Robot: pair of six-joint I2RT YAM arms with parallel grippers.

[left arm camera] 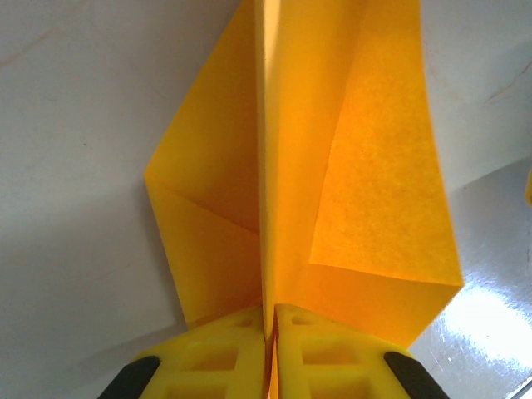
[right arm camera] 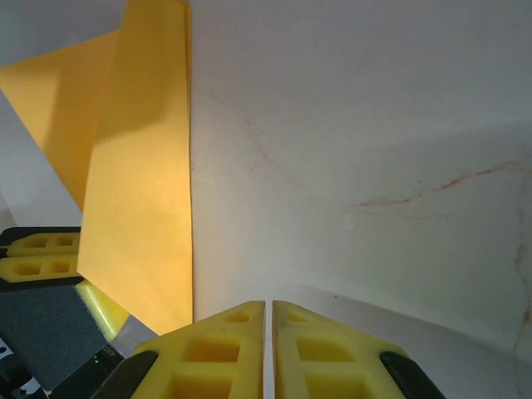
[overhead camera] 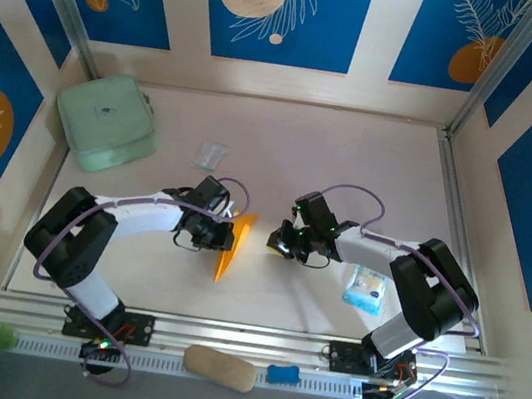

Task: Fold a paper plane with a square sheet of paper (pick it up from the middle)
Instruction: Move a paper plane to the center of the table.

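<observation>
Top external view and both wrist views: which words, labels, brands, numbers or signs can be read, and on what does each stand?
No text can be read in these pictures.
blue-and-white packet: print, if any, is too small and blurred to read.
mint-green pouch: one dark mark, too small to tell.
orange-yellow paper: plain, no print.
wall panels: leaf and circle drawings, no words.
</observation>
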